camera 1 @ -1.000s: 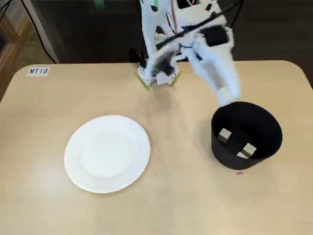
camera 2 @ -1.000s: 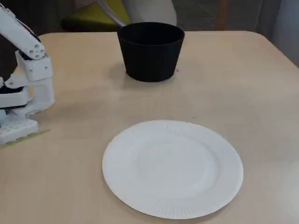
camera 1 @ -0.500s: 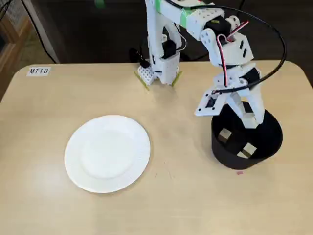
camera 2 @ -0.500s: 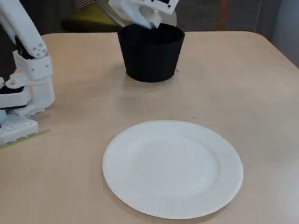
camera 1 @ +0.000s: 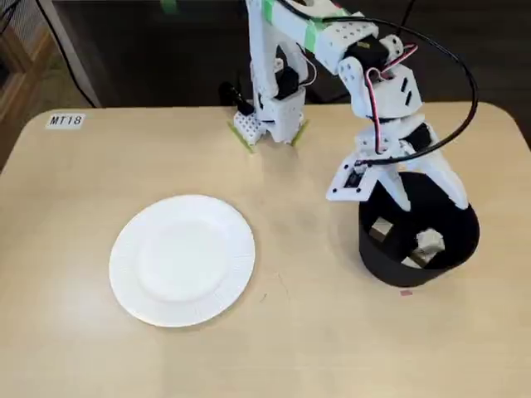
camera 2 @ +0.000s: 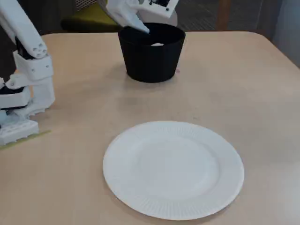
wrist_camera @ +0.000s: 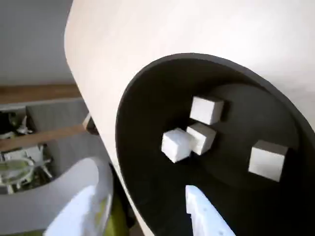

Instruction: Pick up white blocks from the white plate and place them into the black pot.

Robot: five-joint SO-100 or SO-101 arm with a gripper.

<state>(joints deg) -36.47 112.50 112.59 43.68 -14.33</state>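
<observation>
The black pot point(camera 1: 382, 257) stands at the right in a fixed view and at the back in the other fixed view point(camera 2: 150, 61). Several white blocks point(wrist_camera: 206, 109) lie on its floor; four show in a fixed view point(camera 1: 430, 242). My gripper point(camera 1: 427, 207) hangs open and empty over the pot's mouth, its fingertips point(wrist_camera: 199, 209) inside the rim. It also shows in the other fixed view point(camera 2: 143, 27). The white plate point(camera 1: 182, 259) lies flat and bare on the table, also in the other fixed view point(camera 2: 173, 168).
The arm's base point(camera 1: 265, 124) is clamped at the table's far edge, at the left in the other fixed view point(camera 2: 23, 93). A black cable point(camera 1: 465, 75) loops above the pot. A label reading MT18 point(camera 1: 65, 120) sits at the far left corner.
</observation>
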